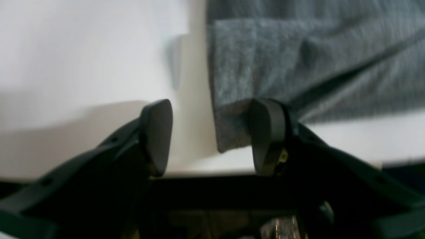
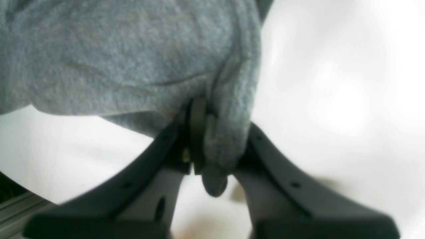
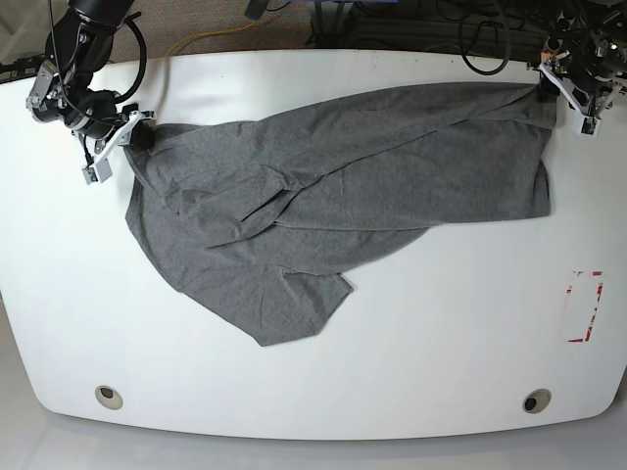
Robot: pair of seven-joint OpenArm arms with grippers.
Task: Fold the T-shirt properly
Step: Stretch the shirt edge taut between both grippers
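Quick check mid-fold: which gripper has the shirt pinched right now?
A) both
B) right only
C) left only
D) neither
B. In the right wrist view the right gripper is shut on a bunched fold of the T-shirt, while in the left wrist view the left gripper stands open, with only a shirt corner beside one finger.

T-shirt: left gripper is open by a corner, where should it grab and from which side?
Judging by the left wrist view, grip the hem corner of the T-shirt, coming in from the table's far edge side. That corner lies flat with bare table beside it, so one finger can slide under. The left gripper is open, straddling that edge; the right gripper is already shut on the opposite end.
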